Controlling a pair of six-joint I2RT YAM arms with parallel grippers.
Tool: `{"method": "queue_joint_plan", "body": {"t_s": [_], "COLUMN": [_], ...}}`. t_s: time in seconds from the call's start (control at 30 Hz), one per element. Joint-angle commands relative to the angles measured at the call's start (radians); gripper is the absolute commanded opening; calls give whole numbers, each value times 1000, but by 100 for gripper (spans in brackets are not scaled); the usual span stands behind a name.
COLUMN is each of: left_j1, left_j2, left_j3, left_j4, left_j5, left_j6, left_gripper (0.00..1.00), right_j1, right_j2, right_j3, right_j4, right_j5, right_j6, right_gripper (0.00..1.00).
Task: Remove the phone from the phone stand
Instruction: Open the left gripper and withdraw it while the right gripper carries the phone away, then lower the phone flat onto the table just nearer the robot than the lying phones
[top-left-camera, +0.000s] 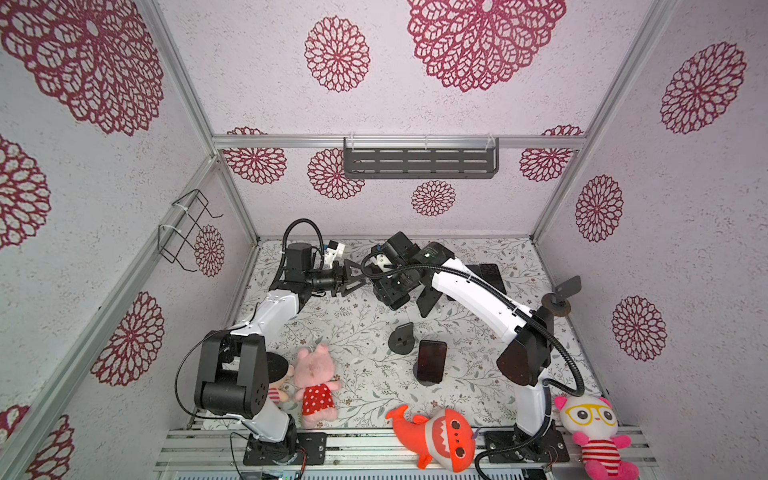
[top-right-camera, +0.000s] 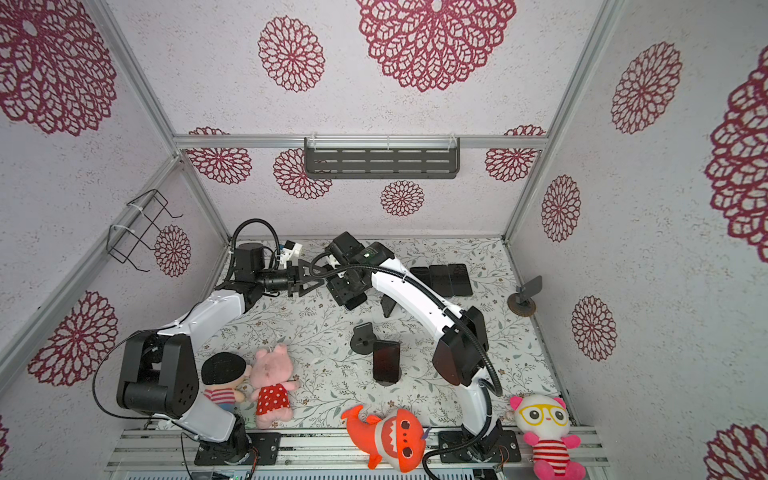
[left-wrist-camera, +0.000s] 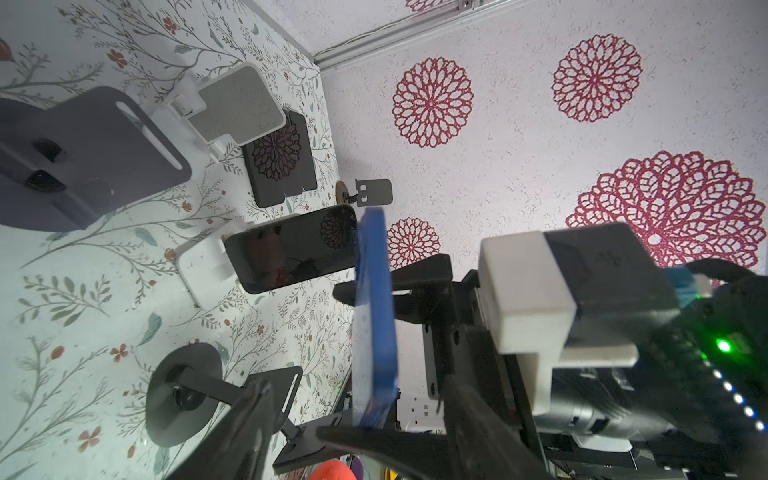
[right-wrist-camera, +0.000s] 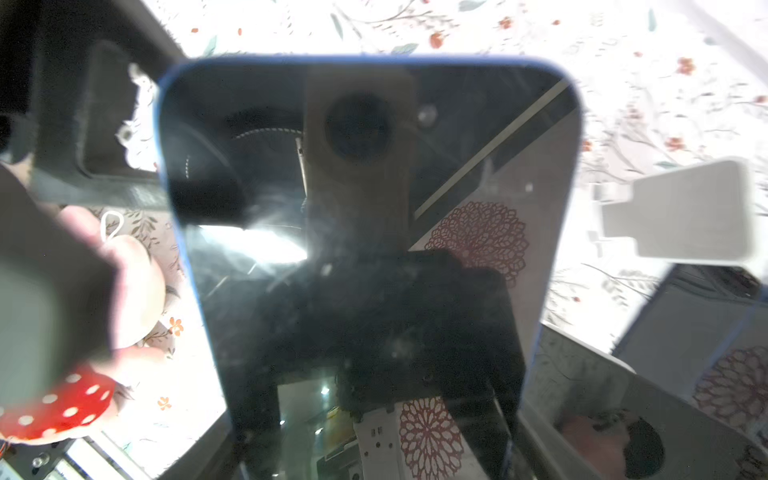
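The phone (right-wrist-camera: 365, 249), blue-edged with a dark screen, fills the right wrist view. My right gripper (right-wrist-camera: 374, 440) is shut on it, one jaw on each long edge. In the left wrist view the phone (left-wrist-camera: 374, 311) shows edge-on, lifted off the table, standing between the spread jaws of my left gripper (left-wrist-camera: 361, 399), which is open and does not touch it. In both top views the left gripper (top-left-camera: 355, 282) and the right gripper (top-left-camera: 388, 293) meet at the back middle, and the phone is hidden under them. An empty white phone stand (left-wrist-camera: 237, 104) and an empty black phone stand (top-left-camera: 401, 338) sit on the table.
A black phone (top-left-camera: 432, 360) rests on a round stand at front centre. Another (left-wrist-camera: 291, 249) leans on a white stand (left-wrist-camera: 199, 266). Several phones (top-right-camera: 449, 279) lie flat at the back right, by a stand (top-left-camera: 561, 297). Plush toys (top-left-camera: 316, 382) (top-left-camera: 436, 436) line the front edge.
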Motion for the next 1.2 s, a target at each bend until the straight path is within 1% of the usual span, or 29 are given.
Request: {"method": "queue_joint_plan", "body": {"t_s": [0.0, 0.03, 0.17, 0.23, 0.33, 0.37, 0.4, 0.53, 0.63, 0.7, 0.8, 0.87, 1.0, 1.1, 1.17], "left_j1": [15, 16, 19, 20, 22, 22, 22, 24, 29, 32, 33, 34, 35, 35, 35], "left_j2": [-34, -35, -40, -44, -45, -46, -44, -40, -53, -55, -48, -42, -41, -43, -43], "left_j3": [13, 13, 17, 18, 20, 20, 20, 21, 17, 17, 17, 18, 16, 16, 14], "left_j4": [12, 10, -5, -10, -17, -17, -19, -11, -7, -8, -11, -13, -11, -11, -9], "left_j5": [-12, -14, -21, -23, -25, -25, -26, -25, -28, -30, -31, -32, -32, -35, -35], "left_j6": [9, 10, 22, 27, 31, 31, 31, 22, 26, 27, 26, 24, 24, 23, 18], "left_gripper": [68, 68, 68, 68, 68, 67, 67, 67, 67, 67, 67, 67, 67, 66, 66], "right_j1": [-61, -80, -181, -244, -357, -397, -436, -561, -639, -695, -777, -813, -901, -922, -924], "right_j2": [-156, -179, -285, -336, -419, -443, -462, -514, -566, -600, -599, -584, -538, -491, -448], "right_j3": [-3, -17, -80, -121, -230, -276, -319, -499, -675, -786, -889, -945, -1009, -1002, -982], "right_j4": [-28, -31, -62, -73, -60, -49, -36, 18, 133, 209, 262, 294, 358, 379, 378], "right_j5": [62, 68, 98, 104, 105, 109, 110, 92, 84, 54, 13, 13, -71, -106, -102], "right_j6": [17, 16, -9, -27, -76, -98, -117, -175, -188, -196, -204, -221, -292, -319, -328], "right_gripper": [46, 45, 34, 33, 20, 12, 0, 0, 0, 0, 0, 0, 0, 0, 0]}}
